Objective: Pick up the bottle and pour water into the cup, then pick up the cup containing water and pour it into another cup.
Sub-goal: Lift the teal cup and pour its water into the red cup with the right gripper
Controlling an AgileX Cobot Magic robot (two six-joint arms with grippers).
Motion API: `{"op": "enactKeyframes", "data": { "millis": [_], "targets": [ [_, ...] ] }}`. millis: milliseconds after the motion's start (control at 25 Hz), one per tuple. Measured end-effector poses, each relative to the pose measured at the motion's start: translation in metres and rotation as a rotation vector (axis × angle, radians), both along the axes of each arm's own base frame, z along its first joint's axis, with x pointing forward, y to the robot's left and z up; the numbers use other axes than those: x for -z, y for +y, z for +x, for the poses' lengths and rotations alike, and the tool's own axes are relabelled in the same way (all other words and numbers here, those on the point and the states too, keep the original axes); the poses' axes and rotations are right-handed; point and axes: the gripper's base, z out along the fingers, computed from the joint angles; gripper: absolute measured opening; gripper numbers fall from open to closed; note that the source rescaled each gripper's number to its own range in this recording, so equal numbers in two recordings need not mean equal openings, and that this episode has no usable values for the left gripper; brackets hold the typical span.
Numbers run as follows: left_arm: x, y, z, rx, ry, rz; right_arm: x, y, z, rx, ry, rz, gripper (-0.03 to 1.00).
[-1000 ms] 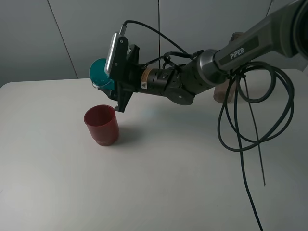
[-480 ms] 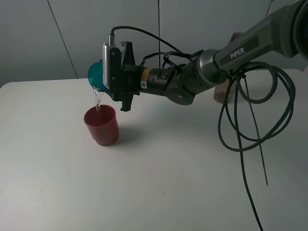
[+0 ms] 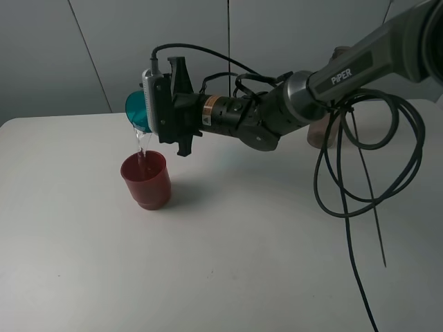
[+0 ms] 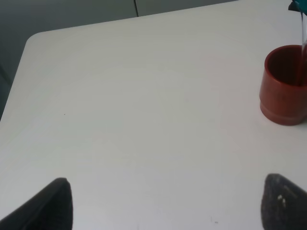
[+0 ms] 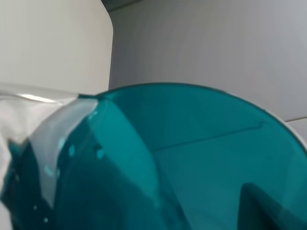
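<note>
Teal cup point(image 3: 136, 111): tipped just above red cup point(image 3: 147, 181), water point(image 3: 140, 143) streaming in
Right jaws: pinching teal cup
Left jaws: spread, well apart from red cup
Red cup: upright on desk point(image 3: 228, 256)

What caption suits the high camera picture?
Right hand tips the teal cup, streaming water into the red cup on a white table.

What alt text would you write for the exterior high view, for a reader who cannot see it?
The right end effector holds the teal cup tipped over, and a thin stream of water falls from its rim into the dark red cup standing on the white table.
</note>
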Motion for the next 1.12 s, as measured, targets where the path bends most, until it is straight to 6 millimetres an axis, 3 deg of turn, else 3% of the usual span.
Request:
{"op": "enactKeyframes", "data": {
  "millis": [1120],
  "targets": [
    [0.0000, 0.0000, 0.0000, 0.000, 0.000, 0.000, -0.0023, 0.0002, 0.0004, -0.054, -0.268, -0.140, 0.06]
  ]
}}
